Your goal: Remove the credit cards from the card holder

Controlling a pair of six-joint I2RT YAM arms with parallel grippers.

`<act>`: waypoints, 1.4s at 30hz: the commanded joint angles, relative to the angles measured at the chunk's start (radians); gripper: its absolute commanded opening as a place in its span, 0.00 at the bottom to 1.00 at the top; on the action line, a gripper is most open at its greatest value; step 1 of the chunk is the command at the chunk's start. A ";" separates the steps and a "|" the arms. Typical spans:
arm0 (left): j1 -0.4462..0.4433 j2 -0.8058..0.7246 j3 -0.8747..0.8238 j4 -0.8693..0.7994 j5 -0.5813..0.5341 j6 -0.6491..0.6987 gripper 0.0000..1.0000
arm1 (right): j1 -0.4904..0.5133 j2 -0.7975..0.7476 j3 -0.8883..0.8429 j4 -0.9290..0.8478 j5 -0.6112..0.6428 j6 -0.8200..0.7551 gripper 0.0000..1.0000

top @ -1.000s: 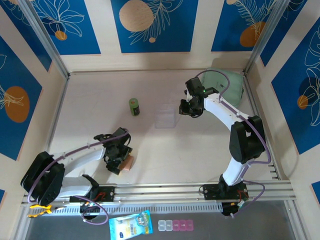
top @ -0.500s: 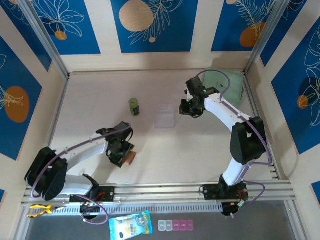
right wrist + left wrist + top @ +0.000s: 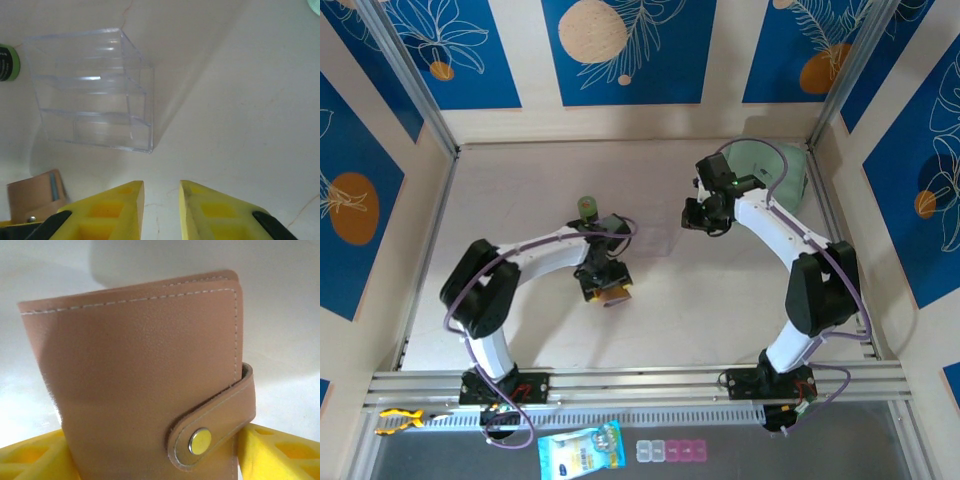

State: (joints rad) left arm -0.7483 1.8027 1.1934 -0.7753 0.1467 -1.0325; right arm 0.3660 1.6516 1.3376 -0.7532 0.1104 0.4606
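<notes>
The card holder [image 3: 140, 380] is a tan-pink leather wallet, folded, with its snap tab [image 3: 200, 442] fastened. My left gripper [image 3: 155, 457] is shut on it, a yellow finger on each side of its lower part. In the top view the left gripper [image 3: 603, 278] holds the card holder [image 3: 616, 293] near the middle of the table. The card holder [image 3: 35, 197] also shows at the lower left of the right wrist view. The credit cards are hidden inside it. My right gripper [image 3: 700, 218] hangs over the table right of the clear box; its jaws [image 3: 161, 200] stand slightly open, with nothing between them.
A clear plastic box [image 3: 650, 232] [image 3: 92, 90] stands between the two grippers. A small green bottle [image 3: 588, 207] [image 3: 6, 62] is just behind the left gripper. A mint-green case [image 3: 770, 165] lies in the back right corner. Walls [image 3: 430, 220] enclose the table.
My left arm has swung the card holder from the front left of the table toward the middle, near the green bottle. The right arm has barely moved.
</notes>
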 commanded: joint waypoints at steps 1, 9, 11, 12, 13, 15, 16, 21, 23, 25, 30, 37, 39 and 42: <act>-0.038 0.043 0.069 -0.038 0.072 0.165 0.73 | -0.005 -0.054 -0.030 -0.030 0.022 -0.001 0.27; -0.087 0.090 0.128 -0.044 0.171 0.304 0.74 | -0.012 -0.090 -0.079 -0.026 0.041 0.007 0.27; -0.098 0.087 0.120 -0.039 0.194 0.322 0.73 | -0.011 -0.094 -0.087 -0.023 0.041 0.008 0.27; -0.103 0.084 0.113 -0.026 0.218 0.334 0.74 | -0.011 -0.096 -0.092 -0.021 0.041 0.011 0.27; -0.109 0.081 0.107 -0.017 0.235 0.345 0.74 | -0.010 -0.097 -0.095 -0.018 0.041 0.014 0.27; -0.116 0.082 0.100 -0.008 0.255 0.365 0.77 | -0.008 -0.098 -0.103 -0.013 0.040 0.019 0.27; -0.117 0.084 0.098 -0.011 0.256 0.367 0.80 | -0.007 -0.098 -0.104 -0.010 0.039 0.019 0.27; -0.117 0.059 0.083 0.027 0.258 0.340 0.84 | 0.009 -0.106 -0.105 -0.022 0.045 0.027 0.27; -0.117 0.039 0.076 0.050 0.257 0.326 0.83 | 0.020 -0.120 -0.112 -0.037 0.052 0.035 0.27; -0.117 0.017 0.056 0.076 0.255 0.307 0.83 | 0.033 -0.141 -0.131 -0.040 0.048 0.045 0.27; -0.122 0.001 -0.014 0.146 0.324 0.243 0.81 | 0.054 -0.188 -0.170 -0.039 0.040 0.065 0.27; -0.131 -0.030 -0.021 0.172 0.350 0.220 0.74 | 0.068 -0.210 -0.186 -0.049 0.049 0.072 0.27; -0.131 -0.043 -0.021 0.176 0.342 0.210 0.72 | 0.079 -0.214 -0.194 -0.057 0.045 0.087 0.27; -0.125 -0.068 -0.018 0.160 0.294 0.211 0.72 | 0.101 -0.230 -0.218 -0.054 0.022 0.128 0.27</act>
State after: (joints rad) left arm -0.8692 1.7836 1.1786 -0.6113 0.4610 -0.8078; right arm 0.4442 1.4559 1.1469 -0.7784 0.1558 0.5358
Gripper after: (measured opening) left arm 0.717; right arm 0.270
